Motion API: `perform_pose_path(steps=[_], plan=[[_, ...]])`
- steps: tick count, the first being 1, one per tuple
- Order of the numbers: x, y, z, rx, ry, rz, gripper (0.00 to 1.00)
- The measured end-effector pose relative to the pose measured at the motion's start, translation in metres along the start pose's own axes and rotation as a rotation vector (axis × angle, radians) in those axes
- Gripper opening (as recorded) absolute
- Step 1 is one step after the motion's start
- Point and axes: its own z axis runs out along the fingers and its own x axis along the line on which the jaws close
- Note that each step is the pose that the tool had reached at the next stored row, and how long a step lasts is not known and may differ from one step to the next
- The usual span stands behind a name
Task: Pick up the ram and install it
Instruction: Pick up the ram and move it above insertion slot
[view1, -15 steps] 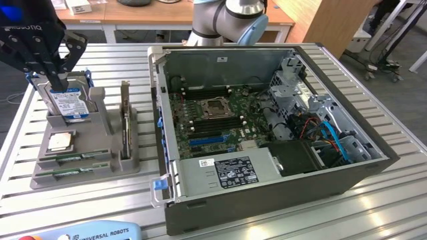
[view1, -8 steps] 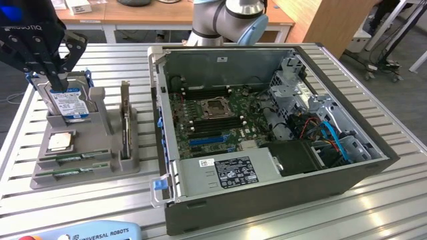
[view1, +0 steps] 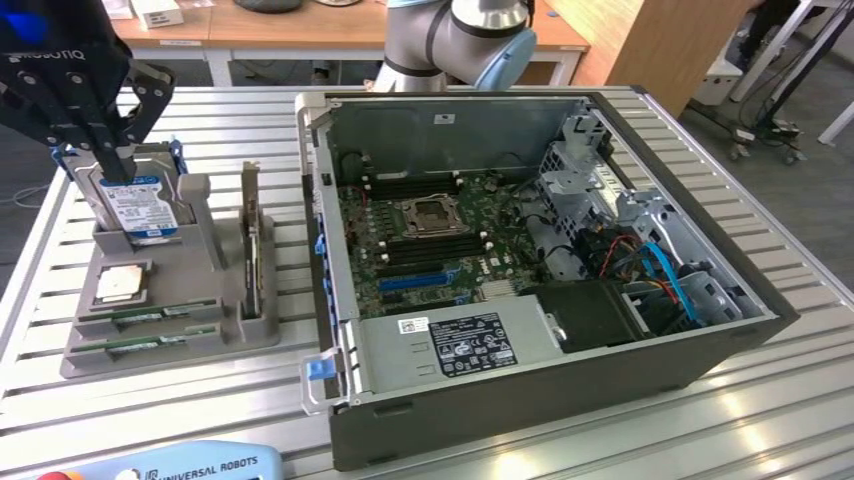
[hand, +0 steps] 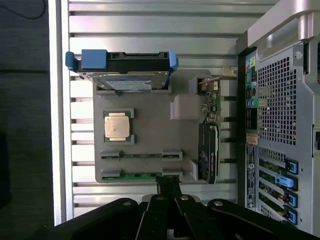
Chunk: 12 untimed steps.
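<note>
Two ram sticks, thin green boards, lie in slots at the near end of the grey holder (view1: 256, 330): one ram (view1: 144, 316) and a second one (view1: 138, 346) beside it. From the wrist they show as ram (hand: 141, 155) and ram (hand: 141, 175) on the holder (hand: 150, 130). My black gripper (view1: 118, 165) hangs high over the holder, in front of the hard drive in the exterior view. Its fingers (hand: 168, 184) are pressed together with nothing between them, well above the sticks.
The holder also carries a blue-labelled hard drive (view1: 136, 208), a silver processor (view1: 120, 283) and an upright card (view1: 250, 235). An open computer case (view1: 694, 350) with its motherboard (view1: 414, 230) stands on the exterior view's right. A teach pendant (view1: 174, 465) lies at the slatted table's near edge.
</note>
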Motion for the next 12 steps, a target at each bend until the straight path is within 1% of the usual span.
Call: perform_pose_path(steps=[8, 12], plan=[[0.0002, 0.0000, 0.0001, -0.0022, 0.0045, -0.097, 0.10], [0.0003, 0.0000, 0.0002, -0.0037, 0.0073, -0.160, 0.10]])
